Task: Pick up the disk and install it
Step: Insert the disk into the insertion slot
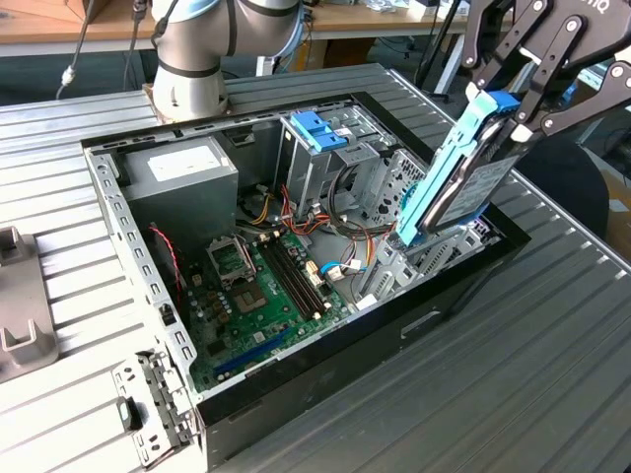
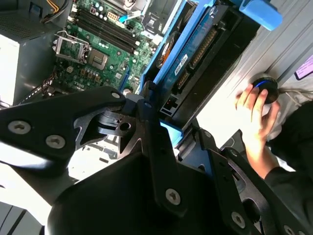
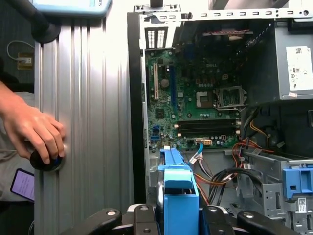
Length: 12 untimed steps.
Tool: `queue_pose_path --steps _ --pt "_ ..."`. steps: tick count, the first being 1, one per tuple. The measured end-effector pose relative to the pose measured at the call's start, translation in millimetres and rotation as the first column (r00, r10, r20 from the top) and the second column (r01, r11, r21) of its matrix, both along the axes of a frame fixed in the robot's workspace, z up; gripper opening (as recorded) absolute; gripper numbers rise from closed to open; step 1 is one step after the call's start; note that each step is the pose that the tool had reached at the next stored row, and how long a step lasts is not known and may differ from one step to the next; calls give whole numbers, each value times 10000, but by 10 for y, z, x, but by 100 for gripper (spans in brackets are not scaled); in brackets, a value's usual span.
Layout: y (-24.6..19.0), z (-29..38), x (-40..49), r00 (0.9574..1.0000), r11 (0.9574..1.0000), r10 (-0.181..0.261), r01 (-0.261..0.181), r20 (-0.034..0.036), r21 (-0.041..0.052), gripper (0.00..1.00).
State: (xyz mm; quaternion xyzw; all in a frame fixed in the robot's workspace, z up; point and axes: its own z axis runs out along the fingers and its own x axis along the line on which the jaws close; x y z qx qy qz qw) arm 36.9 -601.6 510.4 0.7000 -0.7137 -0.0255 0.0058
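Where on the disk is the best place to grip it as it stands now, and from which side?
Its upper end, coming from above. The disk stands tilted on end with its lower end dipping into the computer case, so the top is the part that is easiest to reach. The gripper is shut on it there, fingers either side of the blue carrier, which looks like a sound hold.
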Motion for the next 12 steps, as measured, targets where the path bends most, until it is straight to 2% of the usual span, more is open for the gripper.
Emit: queue_pose_path --steps 3,5,6,9,12 --pt "1 1 48 10000 9995 88 -88 -4 289 37" --pt "1 1 75 9999 9985 126 -126 -7 530 37" --pt "0 0 88 9999 9980 162 -161 -8 610 37" --pt "1 -3 127 9986 9967 531 -530 -8 620 37" --pt "1 -11 162 9983 9963 586 -584 -10 625 37"
